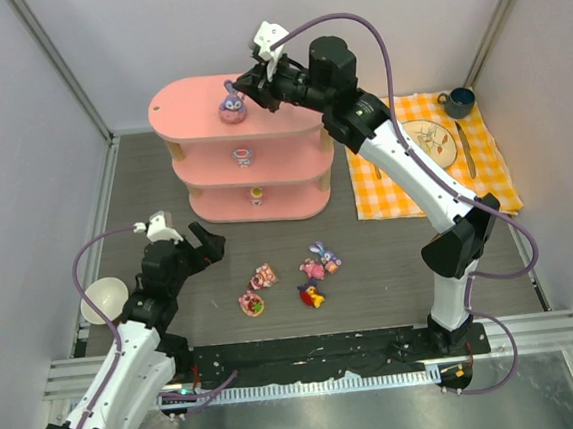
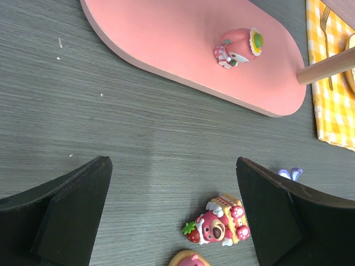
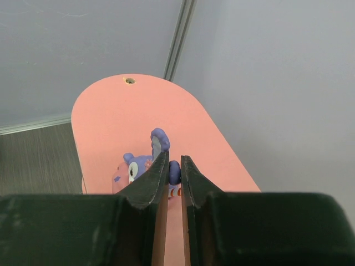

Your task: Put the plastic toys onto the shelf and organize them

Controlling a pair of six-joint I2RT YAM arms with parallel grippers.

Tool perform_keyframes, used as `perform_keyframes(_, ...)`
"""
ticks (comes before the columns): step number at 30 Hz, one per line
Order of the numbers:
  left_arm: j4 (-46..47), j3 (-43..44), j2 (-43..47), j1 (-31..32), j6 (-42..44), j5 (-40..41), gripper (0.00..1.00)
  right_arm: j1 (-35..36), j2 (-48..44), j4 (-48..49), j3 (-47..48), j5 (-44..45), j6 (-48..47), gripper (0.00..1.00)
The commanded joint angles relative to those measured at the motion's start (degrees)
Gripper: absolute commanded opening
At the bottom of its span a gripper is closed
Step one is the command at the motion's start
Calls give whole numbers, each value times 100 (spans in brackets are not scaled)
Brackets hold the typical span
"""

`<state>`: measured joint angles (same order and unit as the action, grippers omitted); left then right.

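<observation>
Left claw (image 1: 201,246) hangs spread wide and empty over the grey wood-grain tabletop (image 1: 391,266), a white bowl (image 1: 103,299) to its left. Just right lie loose plastic toys (image 1: 263,276), glossy and rounded. Farther, the pink shelf (image 1: 282,165), with oval boards and an orange checked cloth (image 1: 405,189) to its right, carries one toy per tier. At the top board's purple bunny (image 1: 232,105), the right claw (image 1: 250,85) is narrowed to a slit; whether it grips is unclear.

Grey table (image 1: 144,187) bearing pink shelf (image 1: 198,117), loose toys (image 1: 263,276), white bowl (image 1: 101,299), checked cloth (image 1: 405,189)
</observation>
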<state>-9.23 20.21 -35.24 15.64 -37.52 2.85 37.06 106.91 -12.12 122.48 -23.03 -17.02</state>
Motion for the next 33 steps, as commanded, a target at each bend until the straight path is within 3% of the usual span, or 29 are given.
perform_keyframes(1,378,10,-61,18,-54,-118,100,-67,-171,544,-144,-35,111,3)
perform_keyframes(12,387,1,-62,18,-54,-101,100,-102,-179,676,-233,-26,155,5)
perform_keyframes(18,379,-17,-44,18,-63,-109,100,-102,-285,833,-382,17,163,19)
perform_keyframes(24,352,-26,18,18,-71,-74,100,-94,-347,913,-470,79,172,22)
perform_keyframes(33,335,-26,35,18,-80,-83,100,-102,-390,974,-505,35,181,3)
